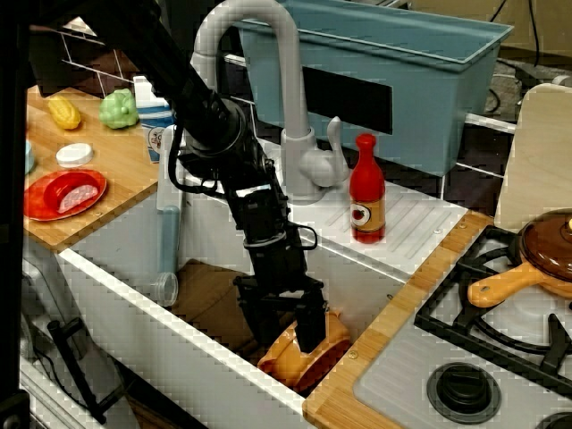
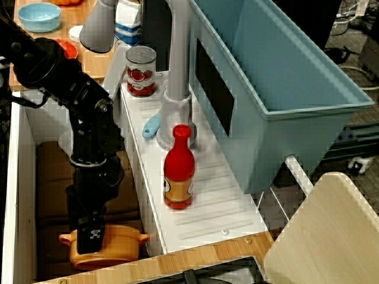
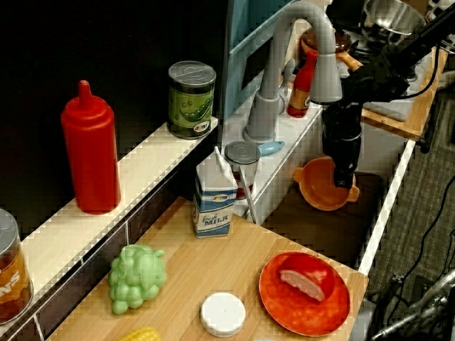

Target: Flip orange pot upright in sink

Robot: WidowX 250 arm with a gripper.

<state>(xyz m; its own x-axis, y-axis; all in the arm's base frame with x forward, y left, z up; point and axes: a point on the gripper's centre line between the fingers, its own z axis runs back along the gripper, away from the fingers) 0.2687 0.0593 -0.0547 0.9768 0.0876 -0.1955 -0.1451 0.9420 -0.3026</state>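
The tool (image 1: 284,323) is open at the rim of the orange pot (image 1: 308,355), which lies tilted on edge — mid-flip, I judge — in the sink's (image 1: 134,304) stove-side corner.

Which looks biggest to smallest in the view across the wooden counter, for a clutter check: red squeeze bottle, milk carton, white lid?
1. red squeeze bottle
2. milk carton
3. white lid
The bottle and lid sit nearer the camera than the carton, which inflates them somewhat.
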